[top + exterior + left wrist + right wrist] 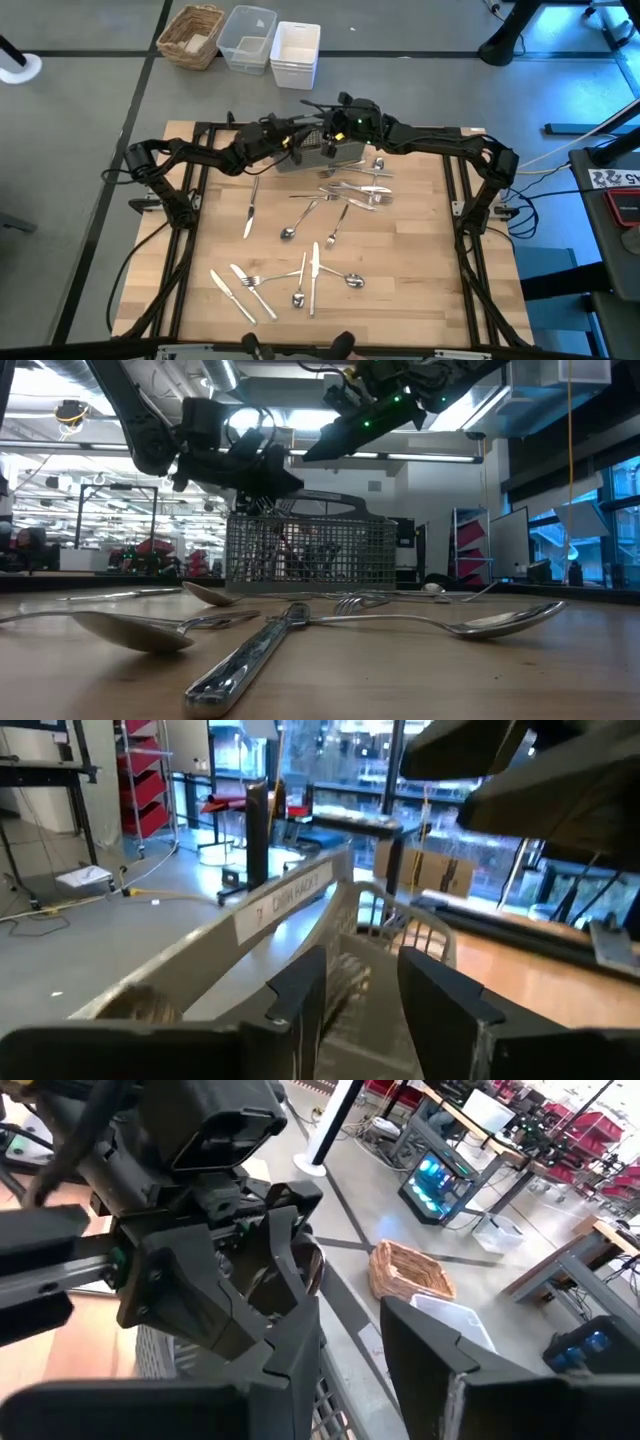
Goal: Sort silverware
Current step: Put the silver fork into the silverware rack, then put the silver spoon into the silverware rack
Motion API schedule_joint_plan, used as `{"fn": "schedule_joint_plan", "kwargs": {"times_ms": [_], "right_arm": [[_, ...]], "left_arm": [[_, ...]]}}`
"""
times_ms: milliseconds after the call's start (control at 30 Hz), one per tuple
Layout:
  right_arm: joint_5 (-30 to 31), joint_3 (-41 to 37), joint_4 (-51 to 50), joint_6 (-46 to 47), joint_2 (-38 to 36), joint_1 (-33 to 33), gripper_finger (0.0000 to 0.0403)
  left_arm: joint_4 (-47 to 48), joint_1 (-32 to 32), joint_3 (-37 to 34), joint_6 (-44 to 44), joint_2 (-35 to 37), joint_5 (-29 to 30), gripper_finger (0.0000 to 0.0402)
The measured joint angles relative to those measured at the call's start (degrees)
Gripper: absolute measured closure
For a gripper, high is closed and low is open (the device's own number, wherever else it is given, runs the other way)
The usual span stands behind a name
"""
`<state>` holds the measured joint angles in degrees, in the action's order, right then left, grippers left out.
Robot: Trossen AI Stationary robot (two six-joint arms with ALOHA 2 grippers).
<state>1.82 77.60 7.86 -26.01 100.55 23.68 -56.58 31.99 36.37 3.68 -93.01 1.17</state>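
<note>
Shiny silverware [300, 270] lies spread over the wooden desk [400, 290]. Both dark arms bend in over the grey mesh caddy [318, 155] at the far edge. The left end effector [365, 985] is parted and empty above it. The right end effector [350, 1340] is parted too, holding nothing.

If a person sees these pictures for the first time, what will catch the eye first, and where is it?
Probably the two dark arms meeting over the grey mesh caddy at the far edge of the wooden table: the left gripper and the right gripper both hang just above it. Next, the shiny silverware scattered over the table, one cluster beside the caddy and another near the front edge.
</note>
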Motion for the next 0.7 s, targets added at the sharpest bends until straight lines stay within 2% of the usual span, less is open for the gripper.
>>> {"fn": "schedule_joint_plan", "kwargs": {"times_ms": [400, 533, 700], "right_arm": [[2.21, 0.0, 0.08, -0.07, -0.03, 0.02, 0.0291], [2.83, -0.02, -0.05, -0.07, -1.93, -0.04, 0.0291], [3.63, 0.02, -3.44, -0.04, -6.93, -0.04, 0.0291]], "left_arm": [[-11.94, -0.02, -0.03, 3.1, 0.0, -1.2, 0.0281], [-18.99, -0.09, -0.03, 11.22, 0.0, -8.85, 0.0281], [-20.31, -1.02, -0.01, 28.45, 0.33, -25.77, 0.0281]]}}
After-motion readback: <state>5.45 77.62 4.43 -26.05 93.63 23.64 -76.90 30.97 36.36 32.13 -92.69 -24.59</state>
